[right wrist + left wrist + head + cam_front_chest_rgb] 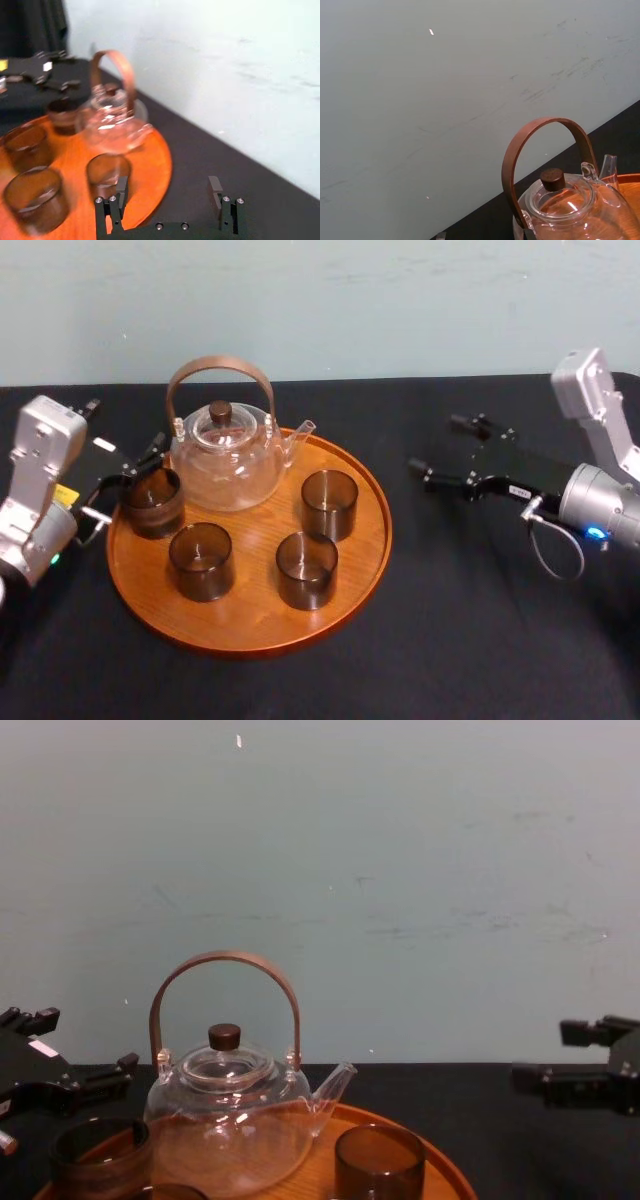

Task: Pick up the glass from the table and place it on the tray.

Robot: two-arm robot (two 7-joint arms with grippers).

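Note:
Several dark smoked glasses stand upright on the round orange-brown wooden tray (250,635). The leftmost glass (152,502) sits just inside the tray's left rim, beside the glass teapot (225,465). My left gripper (126,480) is open, its fingertips at that glass's left side; in the chest view the left gripper (85,1045) stands higher than the glass (100,1155). My right gripper (437,445) hangs open and empty over the black cloth, right of the tray. Its own wrist view shows the right gripper (167,192) with fingers wide apart.
Other glasses stand at the tray's front left (201,560), front right (306,568) and right (329,503). The teapot's tall brown handle (220,370) rises at the tray's back. A pale wall (400,870) closes the table's far edge. Black cloth (480,620) lies bare to the right.

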